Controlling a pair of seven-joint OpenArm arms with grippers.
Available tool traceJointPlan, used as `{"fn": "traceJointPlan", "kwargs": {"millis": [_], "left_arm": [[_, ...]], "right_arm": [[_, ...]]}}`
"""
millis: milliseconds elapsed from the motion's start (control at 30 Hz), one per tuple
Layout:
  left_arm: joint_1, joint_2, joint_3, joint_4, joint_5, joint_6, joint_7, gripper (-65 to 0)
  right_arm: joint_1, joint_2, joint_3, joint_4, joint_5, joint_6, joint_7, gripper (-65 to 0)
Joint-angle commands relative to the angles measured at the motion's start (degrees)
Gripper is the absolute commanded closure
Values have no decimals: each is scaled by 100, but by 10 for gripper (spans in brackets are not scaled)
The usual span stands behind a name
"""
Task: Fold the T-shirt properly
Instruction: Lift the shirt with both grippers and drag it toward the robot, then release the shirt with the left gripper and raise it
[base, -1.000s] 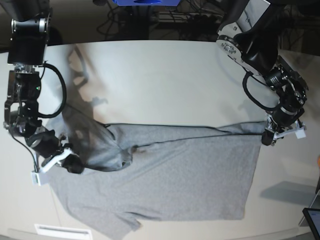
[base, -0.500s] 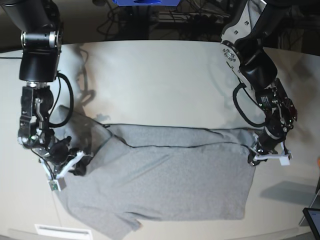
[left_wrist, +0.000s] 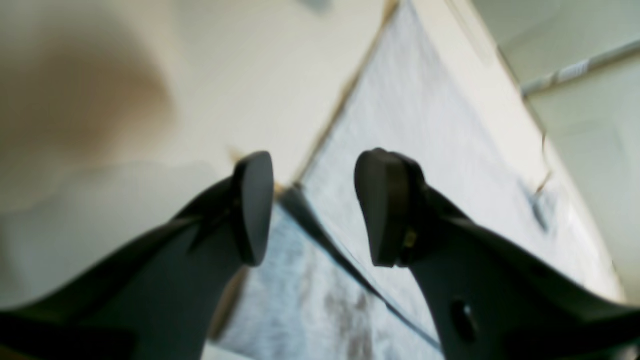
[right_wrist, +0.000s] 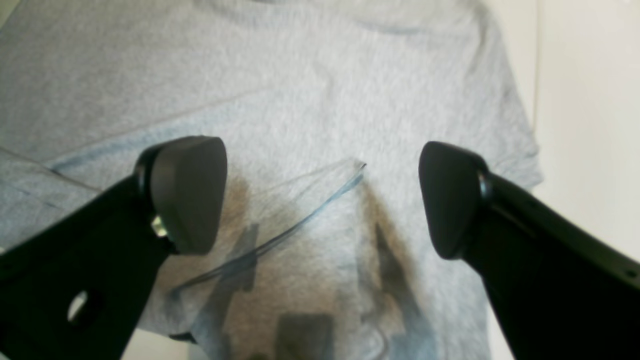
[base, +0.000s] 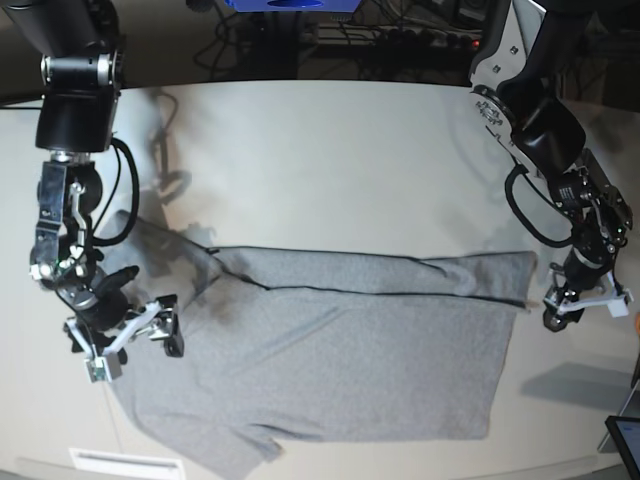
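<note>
Pale surface (base: 330, 160), T-shirt (base: 340, 350) spread low in frame.
Both my arms reach down; left fingers (left_wrist: 255, 205) and right fingers (right_wrist: 187, 200) gape, holding nothing.

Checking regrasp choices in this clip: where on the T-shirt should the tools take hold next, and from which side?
Probably the long edge of the T-shirt's uncovered strip. It lies flat with the larger part already folded over, so the open left tool and open right tool could each come down at its end, pinch a corner of that strip from outside, and carry it across.
</note>
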Motion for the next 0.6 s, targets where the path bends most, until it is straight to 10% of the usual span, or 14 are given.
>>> {"fn": "traceJointPlan", "kwargs": {"millis": [0,167,367,567], "left_arm": [[-117,-145,-69,169,-90,-32,-71,-301],[754,-250,766,1734,6,-41,61,-289],[2319,-39,1223,3413,455,-41,-818,0],[3136,-4,1241,3281,464,-32,-1311,0]], "right_arm": [[-1,45,20,298,76,36,96,-547],[-845,19,-7,1414,76,9,-9,-441],[-1381,-184,-7,1783,103,27,-660,-25],[-1486,-271,-15,1731,94,0,-853,-4]]}}
